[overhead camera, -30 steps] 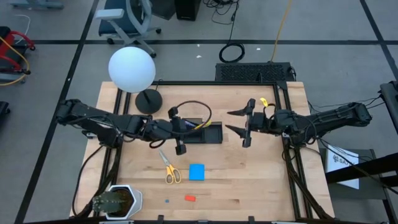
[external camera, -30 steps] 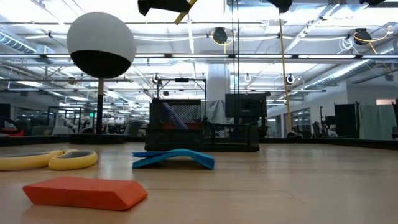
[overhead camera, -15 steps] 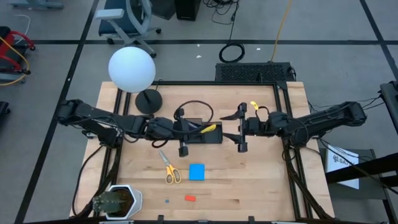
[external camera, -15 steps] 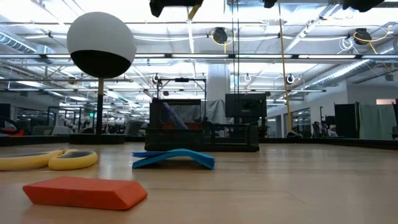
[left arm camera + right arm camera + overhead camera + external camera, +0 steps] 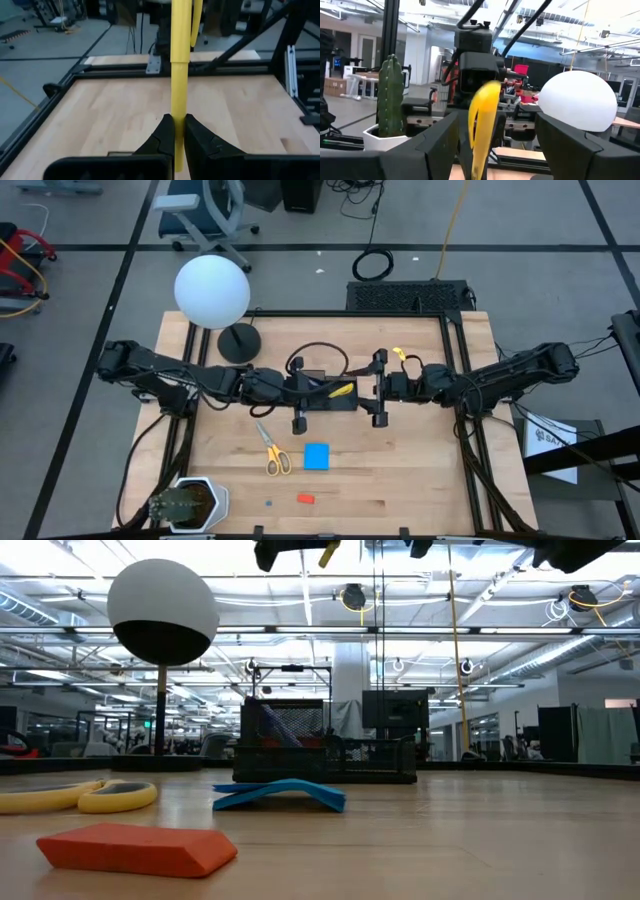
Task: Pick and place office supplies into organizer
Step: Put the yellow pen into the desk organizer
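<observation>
Above the organizer (image 5: 318, 392) at mid-table, the left claw (image 5: 175, 134) pinches the yellow pencil (image 5: 180, 60) while the right claw (image 5: 379, 388) waits just beside it, spread wide. This looks like a handover or a drop; next the pencil likely needs lowering into a compartment.

scissors (image 5: 272, 452) left of note pad (image 5: 317, 456)

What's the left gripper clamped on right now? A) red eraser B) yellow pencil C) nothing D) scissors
B: the left gripper is shut on the yellow pencil between its fingers, with the scissors and red eraser lying on the table.
</observation>
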You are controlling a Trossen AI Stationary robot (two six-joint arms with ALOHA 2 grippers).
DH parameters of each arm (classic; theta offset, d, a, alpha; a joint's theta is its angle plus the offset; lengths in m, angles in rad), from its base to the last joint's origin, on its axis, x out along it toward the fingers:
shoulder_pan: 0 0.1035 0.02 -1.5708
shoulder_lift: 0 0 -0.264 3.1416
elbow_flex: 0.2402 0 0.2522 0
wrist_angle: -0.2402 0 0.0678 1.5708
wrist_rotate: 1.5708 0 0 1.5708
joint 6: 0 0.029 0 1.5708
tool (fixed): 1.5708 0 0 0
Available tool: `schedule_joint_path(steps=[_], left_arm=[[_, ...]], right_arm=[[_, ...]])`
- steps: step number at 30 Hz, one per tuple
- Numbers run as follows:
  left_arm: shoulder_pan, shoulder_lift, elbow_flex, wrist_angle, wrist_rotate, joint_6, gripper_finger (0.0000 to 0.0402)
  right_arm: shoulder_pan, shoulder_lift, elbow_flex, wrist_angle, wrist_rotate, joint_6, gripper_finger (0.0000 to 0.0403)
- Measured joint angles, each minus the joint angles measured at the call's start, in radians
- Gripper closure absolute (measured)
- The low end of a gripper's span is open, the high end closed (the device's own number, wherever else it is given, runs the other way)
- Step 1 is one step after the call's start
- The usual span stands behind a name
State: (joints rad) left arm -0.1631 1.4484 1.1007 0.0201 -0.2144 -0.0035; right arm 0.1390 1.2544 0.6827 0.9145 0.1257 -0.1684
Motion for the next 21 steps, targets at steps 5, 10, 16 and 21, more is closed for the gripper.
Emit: schedule_joint_path(steps=[5,10,16,21], left_arm=[[0.007,0.016,0.0,0.032,0.015,-0.002,0.0384],[0.016,0.032,0.0,0.037,0.04,-0.002,0.0385],[0.022,0.04,0.001,0.053,0.039,-0.002,0.0384],[0.021,0.039,0.001,0.056,0.038,0.002,0.0386]], right_arm=[[0.0,0.019,0.0,0.041,0.0,0.0,0.0149],[-0.002,0.021,0.0,0.046,0.0,0.004,0.0172],[-0.003,0.021,0.0,0.047,-0.003,0.026,0.0283],[-0.002,0.021,0.0,0.041,-0.015,0.022,0.0358]])
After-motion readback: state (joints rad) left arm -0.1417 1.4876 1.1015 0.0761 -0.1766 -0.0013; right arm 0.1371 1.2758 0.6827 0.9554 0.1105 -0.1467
